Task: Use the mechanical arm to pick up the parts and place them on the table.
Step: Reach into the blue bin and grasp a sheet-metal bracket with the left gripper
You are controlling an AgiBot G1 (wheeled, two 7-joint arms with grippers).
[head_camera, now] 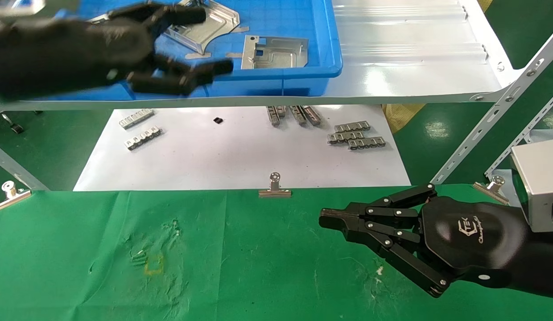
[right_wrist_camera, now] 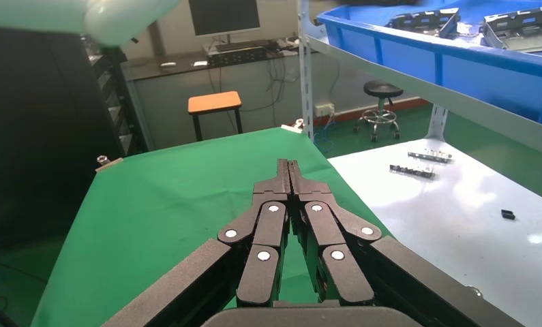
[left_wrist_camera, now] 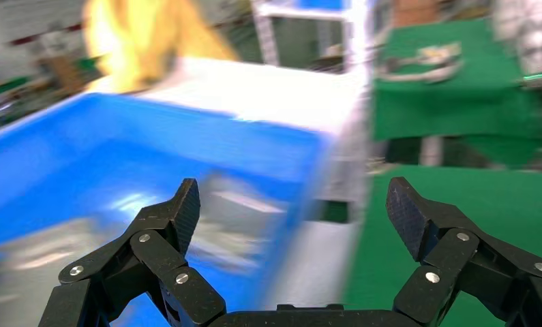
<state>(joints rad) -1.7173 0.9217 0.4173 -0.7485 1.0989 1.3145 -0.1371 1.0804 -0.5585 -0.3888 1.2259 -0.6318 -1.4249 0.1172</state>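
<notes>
Three silvery sheet-metal parts lie in a blue bin point(head_camera: 303, 82) on the white shelf: one point(head_camera: 274, 52) flat near the bin's front wall, another point(head_camera: 207, 26) behind it and a third farther left, both partly hidden by my left arm. My left gripper point(head_camera: 214, 42) is open and empty over the bin's left half, its fingers astride the rear part's near corner. In the left wrist view the gripper point(left_wrist_camera: 292, 211) is spread wide, with a part point(left_wrist_camera: 234, 218) blurred below. My right gripper point(head_camera: 330, 220) is shut and empty, parked over the green cloth table point(head_camera: 236, 267). It also shows in the right wrist view point(right_wrist_camera: 290, 170).
A white sheet point(head_camera: 241, 156) beyond the table holds several small toothed metal strips point(head_camera: 354, 133) and a small black piece point(head_camera: 218, 120). Binder clips point(head_camera: 274, 187) hold the cloth's far edge. A slanted metal shelf bracket point(head_camera: 495, 116) stands at the right.
</notes>
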